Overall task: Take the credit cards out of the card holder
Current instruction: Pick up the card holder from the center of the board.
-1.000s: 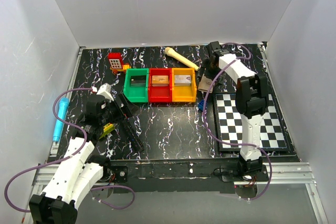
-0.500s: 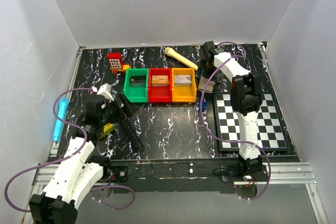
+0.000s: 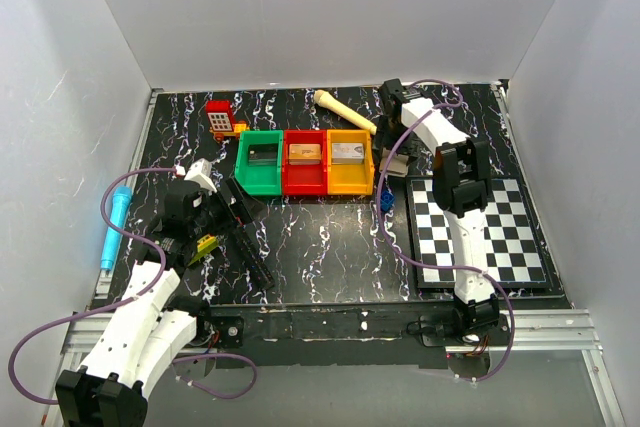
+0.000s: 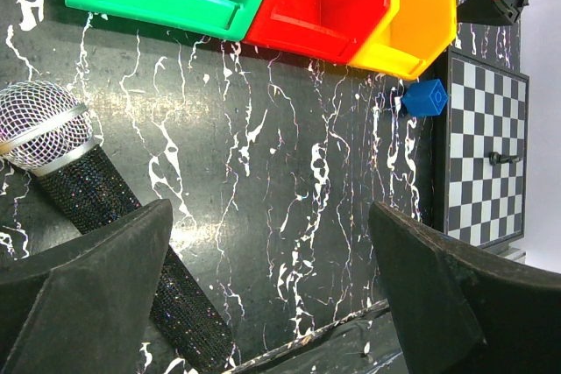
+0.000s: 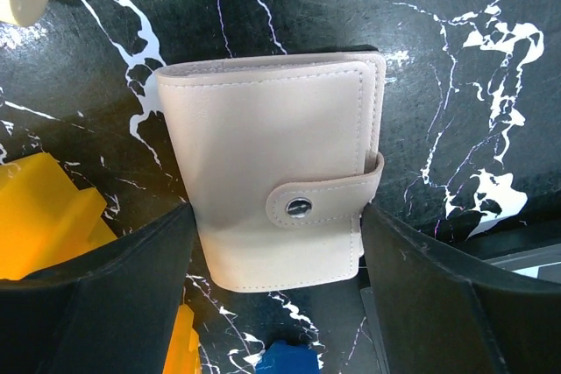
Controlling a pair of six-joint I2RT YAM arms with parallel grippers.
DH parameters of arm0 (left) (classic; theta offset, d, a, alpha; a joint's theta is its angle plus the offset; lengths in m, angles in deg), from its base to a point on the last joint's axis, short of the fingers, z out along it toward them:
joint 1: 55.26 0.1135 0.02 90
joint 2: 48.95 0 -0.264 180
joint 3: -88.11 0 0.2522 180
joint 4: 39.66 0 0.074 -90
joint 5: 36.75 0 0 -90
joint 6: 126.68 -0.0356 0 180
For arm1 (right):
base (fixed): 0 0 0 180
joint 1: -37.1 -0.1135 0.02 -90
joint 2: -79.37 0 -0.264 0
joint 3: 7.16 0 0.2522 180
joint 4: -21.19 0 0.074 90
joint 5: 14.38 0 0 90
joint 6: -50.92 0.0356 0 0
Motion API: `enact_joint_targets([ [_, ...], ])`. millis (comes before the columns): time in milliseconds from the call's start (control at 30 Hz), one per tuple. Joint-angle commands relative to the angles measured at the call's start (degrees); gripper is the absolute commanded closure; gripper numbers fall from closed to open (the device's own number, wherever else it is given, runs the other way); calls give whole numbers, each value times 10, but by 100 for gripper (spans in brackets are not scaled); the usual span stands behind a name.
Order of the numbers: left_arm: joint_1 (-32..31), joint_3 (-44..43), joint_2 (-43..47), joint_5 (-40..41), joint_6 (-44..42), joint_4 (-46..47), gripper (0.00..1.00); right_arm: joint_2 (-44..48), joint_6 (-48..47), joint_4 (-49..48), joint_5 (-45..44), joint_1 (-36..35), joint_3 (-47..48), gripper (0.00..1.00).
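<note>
Bench (image 3: pixel 320 237), seen from above: the card holder (image 3: pixel 390 164) lies at the far right, in the gap between the yellow bin (image 3: pixel 350 162) and the far corner of the chequered board (image 3: pixel 480 232). The right fingers (image 3: pixel 399 144) hang directly over it, pointing down. The left fingers (image 3: pixel 237 204) sit well apart on the near side of the bins, near a microphone (image 3: pixel 252 255). The right arm is plainly the nearer one.

Left wrist view: the left fingers (image 4: pixel 88 291) stand wide apart with only bare bench between them. The microphone (image 4: pixel 83 177) lies beside one of them, ungripped. The card holder does not show here; a blue cube (image 4: pixel 425 96) marks that side.

Right wrist view: the right fingers (image 5: pixel 447 304) are spread wide and hold nothing. The card holder (image 5: pixel 263 155) lies flat and shut straight below, its near half between them, with one finger just beside each side edge. Whether either finger touches it I cannot tell. It is close to square, so it has hardly any long axis. The strap (image 5: pixel 324 199) wraps over from the edge on the picture's right and snaps onto the face. No cards show. As I judge it, closing straight in would pinch the holder from strapped edge to folded edge. The strap would have to come undone before anything slides out.
</note>
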Motion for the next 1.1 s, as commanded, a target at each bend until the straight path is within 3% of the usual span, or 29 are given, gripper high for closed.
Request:
enact_joint_targets([
  [0, -2, 2, 4, -8, -1, 0, 5, -8, -7, 26, -2, -5, 19, 21],
  [233, -2, 2, 7, -8, -2, 0, 5, 21, -7, 4, 11, -5, -18, 35],
  [667, -2, -1, 8, -1, -4, -2, 5, 110, -30, -13, 12, 7, -43, 40],
  [900, -2, -5, 3, 1, -6, -4, 5, 186, -42, -32, 0, 9, -114, 41],
  [1067, 0, -6, 3, 3, -5, -2, 5, 313, -32, -87, 6, 5, -241, 41],
])
